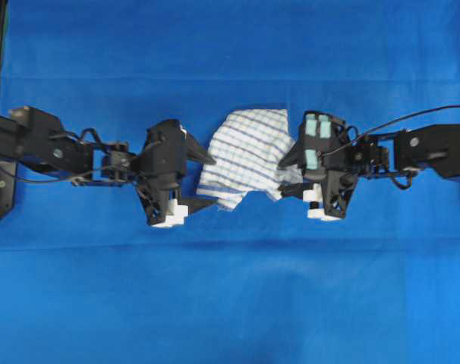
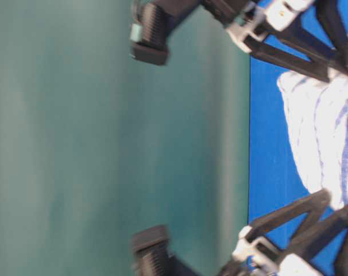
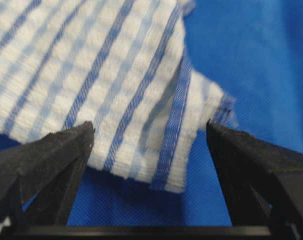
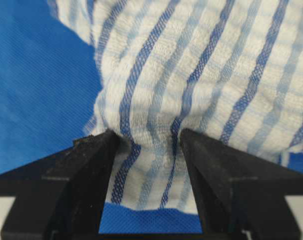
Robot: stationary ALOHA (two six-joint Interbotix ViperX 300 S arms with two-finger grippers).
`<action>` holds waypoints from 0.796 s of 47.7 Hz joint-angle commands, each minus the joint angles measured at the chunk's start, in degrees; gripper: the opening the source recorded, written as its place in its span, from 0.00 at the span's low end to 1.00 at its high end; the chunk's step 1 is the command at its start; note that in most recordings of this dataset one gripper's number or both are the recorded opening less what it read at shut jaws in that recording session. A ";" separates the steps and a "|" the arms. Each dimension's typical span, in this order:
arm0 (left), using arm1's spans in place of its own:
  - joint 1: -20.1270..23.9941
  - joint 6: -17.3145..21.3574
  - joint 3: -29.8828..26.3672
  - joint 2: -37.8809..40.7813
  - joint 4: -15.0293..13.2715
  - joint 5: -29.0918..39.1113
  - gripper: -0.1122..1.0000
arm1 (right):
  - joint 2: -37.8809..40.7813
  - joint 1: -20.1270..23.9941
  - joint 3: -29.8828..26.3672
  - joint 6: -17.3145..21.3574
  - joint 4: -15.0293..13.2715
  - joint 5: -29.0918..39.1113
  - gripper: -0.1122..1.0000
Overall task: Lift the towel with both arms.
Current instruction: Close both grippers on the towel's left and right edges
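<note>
While the overhead view only shows you the crumpled towel (image 1: 245, 155) lying on the blue table covering (image 1: 230, 303) between both arms, the wrist views give the grips. Your left gripper (image 3: 149, 135) stands wide with the ribbed, blue-striped cloth between its fingers. Your right gripper (image 4: 149, 145) has a fold bunched between parted fingers.

The overhead view looks straight down on the blue tabletop (image 1: 230, 303), far enough to take in both arms, the left pincer (image 1: 203, 180) and the right pincer (image 1: 285, 175) facing each other. The table-level view sits low and close, turned on its side and blurred. Each wrist camera rides just behind its own pincer, looking forward between the fingers (image 3: 51, 160) at very short range. All four views share the towel (image 1: 245, 155) between the pincers.
</note>
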 commanded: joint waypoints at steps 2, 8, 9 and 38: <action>0.53 -0.09 -1.67 1.41 -0.26 -0.53 0.89 | 1.14 -0.44 -1.67 0.00 0.00 -0.53 0.63; 0.70 -0.09 -2.20 2.20 -0.18 -0.18 0.87 | 2.55 -0.97 -2.55 0.00 0.00 -0.53 0.63; 0.70 -0.09 -2.20 2.20 -0.18 0.00 0.86 | 2.55 -1.05 -2.55 0.00 0.00 -0.53 0.63; 0.97 -0.09 -2.64 -7.03 -0.18 9.84 0.16 | -5.01 -1.23 -3.34 0.26 0.26 6.24 0.19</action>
